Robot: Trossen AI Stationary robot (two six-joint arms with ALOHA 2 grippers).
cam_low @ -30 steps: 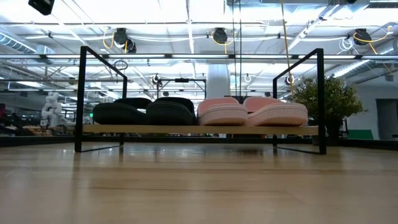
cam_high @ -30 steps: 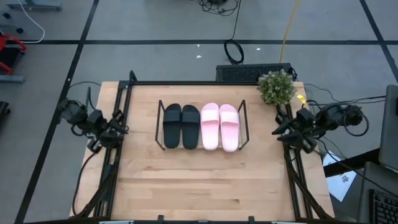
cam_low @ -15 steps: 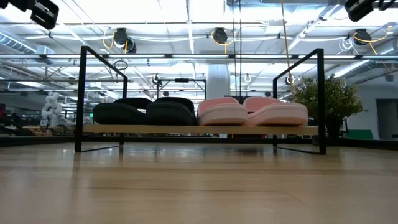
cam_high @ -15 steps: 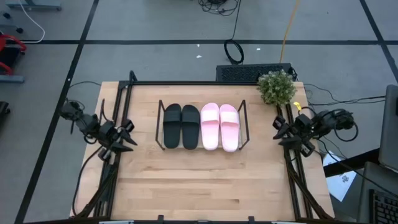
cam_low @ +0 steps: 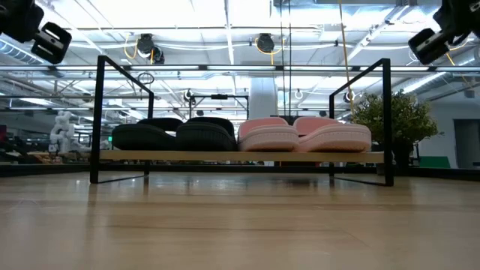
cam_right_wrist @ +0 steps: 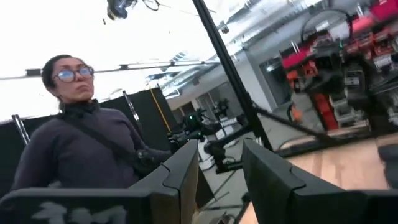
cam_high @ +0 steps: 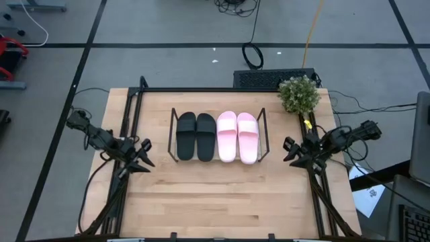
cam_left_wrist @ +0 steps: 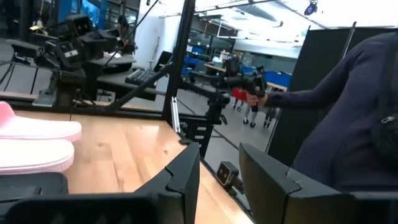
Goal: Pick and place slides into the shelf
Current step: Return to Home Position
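The shelf (cam_high: 218, 160) stands mid-table, a thin black wire frame (cam_low: 97, 120) with a pale base. Two black slides (cam_high: 195, 136) and two pink slides (cam_high: 237, 137) lie side by side on that base, soles down, black on the left (cam_low: 176, 136) and pink on the right (cam_low: 304, 135). My left gripper (cam_high: 142, 156) hovers open, left of the shelf, high in the low view (cam_low: 41, 34). My right gripper (cam_high: 290, 150) hovers open, right of the shelf (cam_low: 431, 41). The left wrist view shows the pink slides (cam_left_wrist: 31, 144) past its open fingers (cam_left_wrist: 217, 180).
A small potted plant (cam_high: 299, 94) sits at the table's far right corner. Black frame rails (cam_high: 127, 121) run along the table's left and right sides. Bare wood (cam_high: 222, 202) stretches toward the near edge. A person (cam_right_wrist: 81, 143) shows beyond the table in both wrist views.
Both arms have swung inward from the table's side rails toward the shelf. The left gripper moved right and toward the near edge; the right gripper moved left. Both came down into the top corners of the low view. The slides and shelf stayed still.
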